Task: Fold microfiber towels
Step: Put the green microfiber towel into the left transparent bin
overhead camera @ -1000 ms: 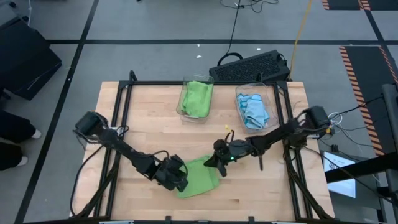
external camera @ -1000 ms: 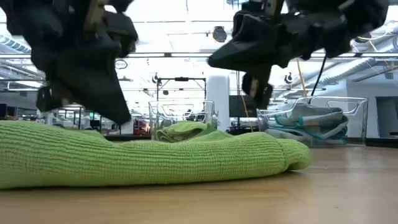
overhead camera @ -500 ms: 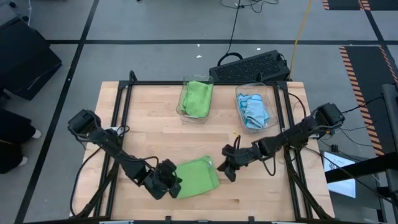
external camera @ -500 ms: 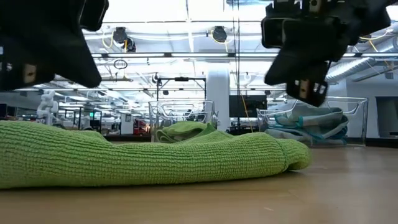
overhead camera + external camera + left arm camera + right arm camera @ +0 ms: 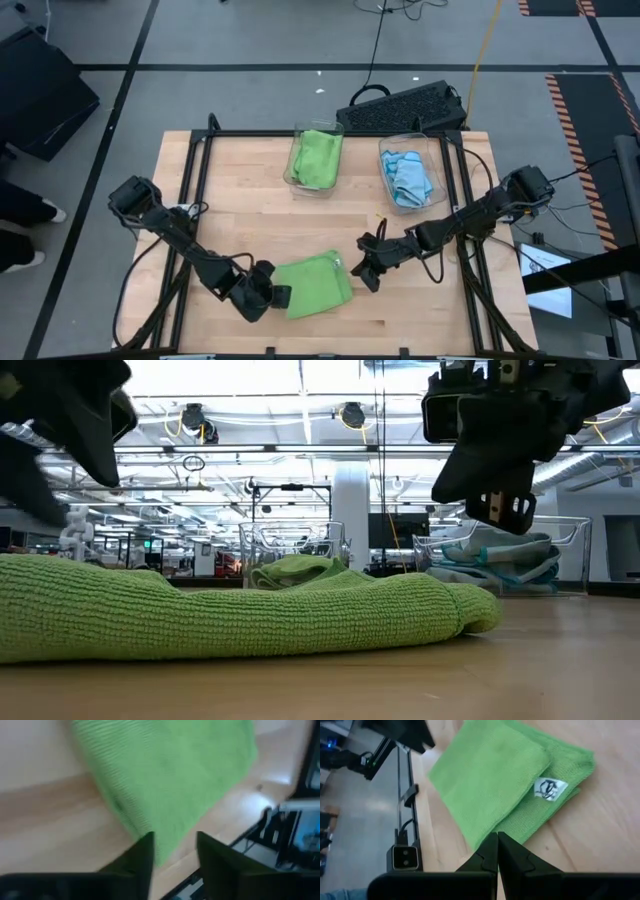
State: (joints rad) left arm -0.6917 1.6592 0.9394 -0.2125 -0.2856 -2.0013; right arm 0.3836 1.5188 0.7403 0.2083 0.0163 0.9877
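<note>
The table holds a folded green towel near its front edge. The left gripper, fingers parted and holding nothing, sits at its left edge; the right gripper, clenched empty, hangs just right. To finish cleanly, both should lift straight off without dragging the layers.

Wooden table: a folded green towel lies flat near the front edge. Two clear bins stand at the rear, holding towels.
</note>
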